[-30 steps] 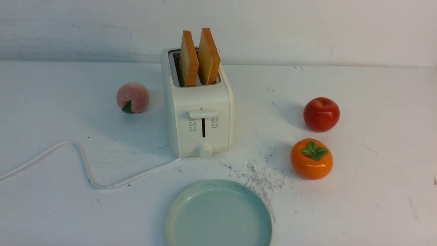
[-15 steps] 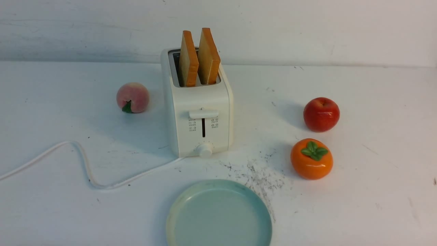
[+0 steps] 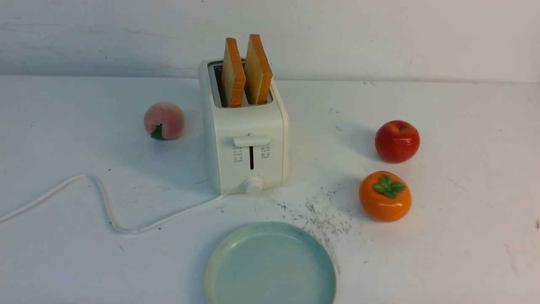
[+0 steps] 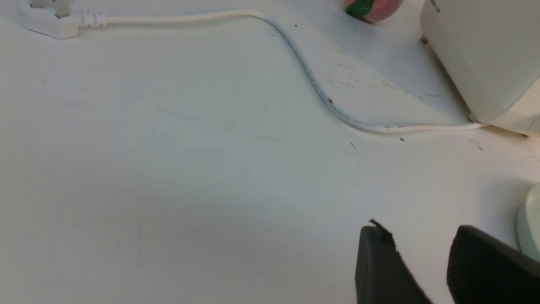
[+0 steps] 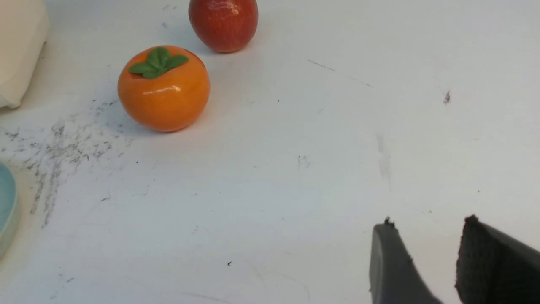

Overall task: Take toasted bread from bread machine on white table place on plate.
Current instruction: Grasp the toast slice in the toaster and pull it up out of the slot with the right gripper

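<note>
Two slices of toasted bread stand upright in the slots of the white bread machine at the middle of the white table. The pale blue-green plate lies bare in front of it, near the table's front edge. Neither gripper shows in the front view. In its wrist view my left gripper hovers open over bare table, left of the plate's rim, holding nothing. My right gripper is open too, over bare table to the right of the plate's rim.
A peach lies left of the bread machine. A red apple and an orange persimmon sit to its right. The white cord snakes across the table's left side to a plug. Dark scuffs mark the table.
</note>
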Robot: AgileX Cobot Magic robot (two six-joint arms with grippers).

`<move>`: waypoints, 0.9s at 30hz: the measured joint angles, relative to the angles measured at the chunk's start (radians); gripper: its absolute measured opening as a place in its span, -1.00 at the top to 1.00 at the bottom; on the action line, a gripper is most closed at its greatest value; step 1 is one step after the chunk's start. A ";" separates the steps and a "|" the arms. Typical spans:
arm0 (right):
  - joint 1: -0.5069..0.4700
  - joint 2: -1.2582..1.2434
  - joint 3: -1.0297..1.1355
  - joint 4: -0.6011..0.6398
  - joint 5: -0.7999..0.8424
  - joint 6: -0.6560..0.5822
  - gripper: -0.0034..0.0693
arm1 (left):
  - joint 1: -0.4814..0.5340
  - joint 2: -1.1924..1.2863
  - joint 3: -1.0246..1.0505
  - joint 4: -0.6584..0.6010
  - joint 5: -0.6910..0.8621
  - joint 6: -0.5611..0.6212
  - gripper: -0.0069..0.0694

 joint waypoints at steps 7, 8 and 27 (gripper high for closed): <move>0.000 0.000 0.000 0.000 0.000 0.000 0.25 | 0.000 0.000 0.000 0.000 0.000 0.000 0.19; 0.000 0.000 0.000 -0.001 -0.001 0.001 0.25 | 0.000 0.000 0.000 0.000 0.000 0.000 0.19; 0.000 0.000 0.013 0.746 -0.177 0.380 0.25 | 0.000 0.000 0.000 0.000 -0.001 0.001 0.19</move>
